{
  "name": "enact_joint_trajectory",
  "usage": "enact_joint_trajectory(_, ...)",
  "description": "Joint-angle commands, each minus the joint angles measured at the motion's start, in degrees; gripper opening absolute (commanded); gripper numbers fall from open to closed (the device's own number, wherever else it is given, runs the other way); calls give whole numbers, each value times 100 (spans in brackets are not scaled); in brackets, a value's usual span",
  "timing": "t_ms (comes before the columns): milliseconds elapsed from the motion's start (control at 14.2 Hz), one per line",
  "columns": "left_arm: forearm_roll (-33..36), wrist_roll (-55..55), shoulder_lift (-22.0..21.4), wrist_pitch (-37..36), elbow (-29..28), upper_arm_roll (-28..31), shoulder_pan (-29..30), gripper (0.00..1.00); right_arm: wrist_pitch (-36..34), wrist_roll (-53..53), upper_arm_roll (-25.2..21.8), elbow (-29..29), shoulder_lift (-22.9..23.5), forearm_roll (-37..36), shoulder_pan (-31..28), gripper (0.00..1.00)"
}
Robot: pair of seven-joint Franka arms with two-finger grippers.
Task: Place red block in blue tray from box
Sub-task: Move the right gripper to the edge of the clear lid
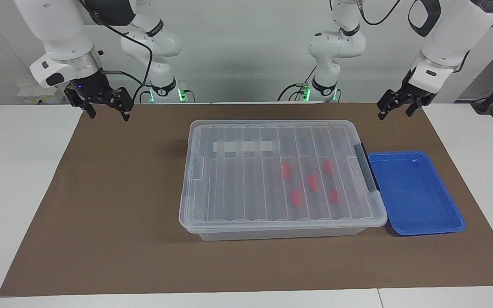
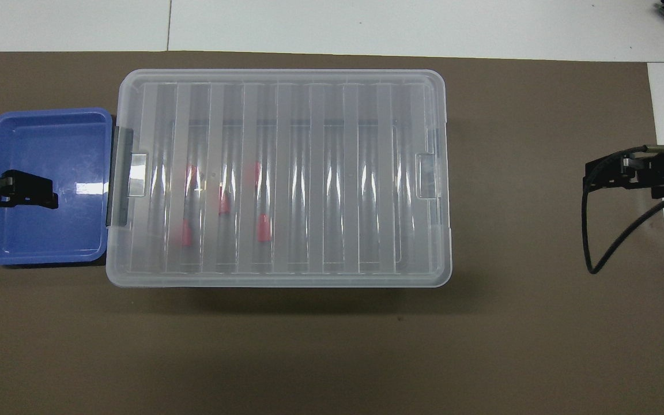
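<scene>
Jaws of both grippers [image 1: 107, 108] [image 1: 398, 108] spread wide — empty, aloft.

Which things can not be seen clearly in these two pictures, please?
- Red blocks: both views, blurred by the ribbed lid of the box; their exact shape is unclear.
- Left tool: overhead view, cut off by the edge, over the blue tray.
- Right tool: overhead view, mostly cut off by the edge.

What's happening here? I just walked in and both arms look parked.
Nothing is being handled yet. The box sits shut on the mat, five red blocks inside it toward the left arm's end. The blue tray lies beside it, nothing in it. The left gripper and right gripper hang open, holding nothing.
</scene>
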Motion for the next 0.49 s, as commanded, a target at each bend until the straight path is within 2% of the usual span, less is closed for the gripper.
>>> enact_joint_trajectory(0,-53,30,-89,-57,-44,-26,68,100,139,121,42,-189,-134,59,-51,100)
enact_joint_trajectory(211,-53,30,-89,-57,-44,-26,68,100,165,94,42,-180,-126,59,-60,100)
enact_joint_trajectory(421,-53,30,-89,-57,-44,-26,68,100,516,182,68,-338,-143,59,10,100)
